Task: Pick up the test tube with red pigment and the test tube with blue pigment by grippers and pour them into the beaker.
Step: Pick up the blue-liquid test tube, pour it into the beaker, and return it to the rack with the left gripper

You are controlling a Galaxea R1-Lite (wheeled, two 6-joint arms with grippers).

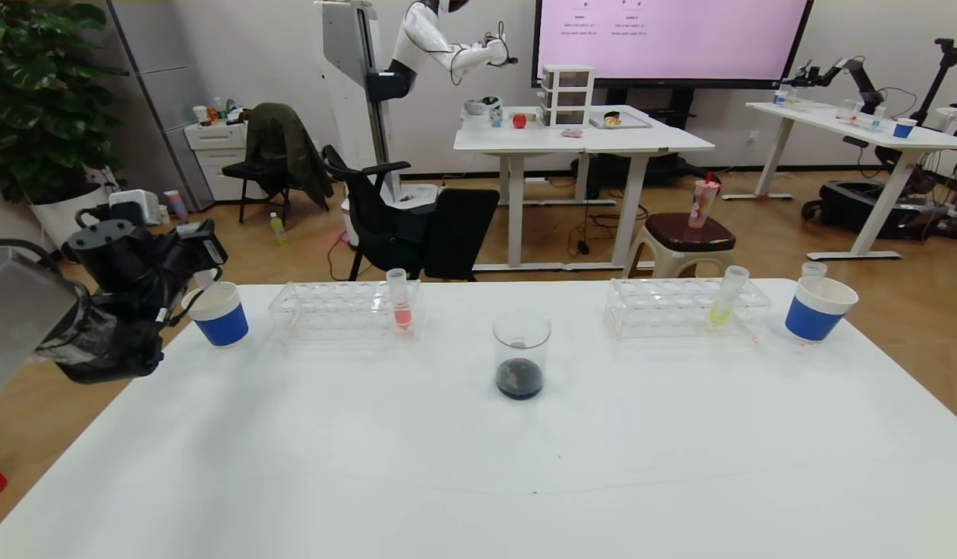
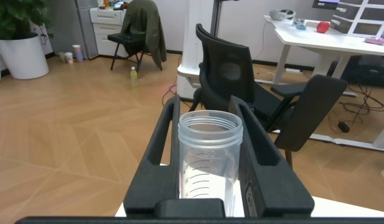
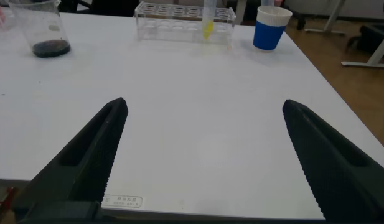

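Evidently:
Beaker (image 1: 521,353): sitting mid-table, already holding dark liquid, so both pours are looking done.
Left gripper (image 2: 207,162): gripping an emptied clear tube (image 2: 209,158) over the left paper cup (image 1: 218,313), likely discarding it.
Right gripper (image 3: 204,155): hanging wide open, empty, above the table's near right part.
Left to do: dropping that tube.

Left arm: I have it raised at the bench's far-left corner, wrist angled inward.
Left gripper (image 2: 207,155): I see its jaws closed on an empty clear tube (image 2: 209,155), which stands upright between the fingers (image 2: 159,146).
Right gripper (image 3: 204,155): I hold it low over the bench's near edge, jaws spread wide, nothing between them.
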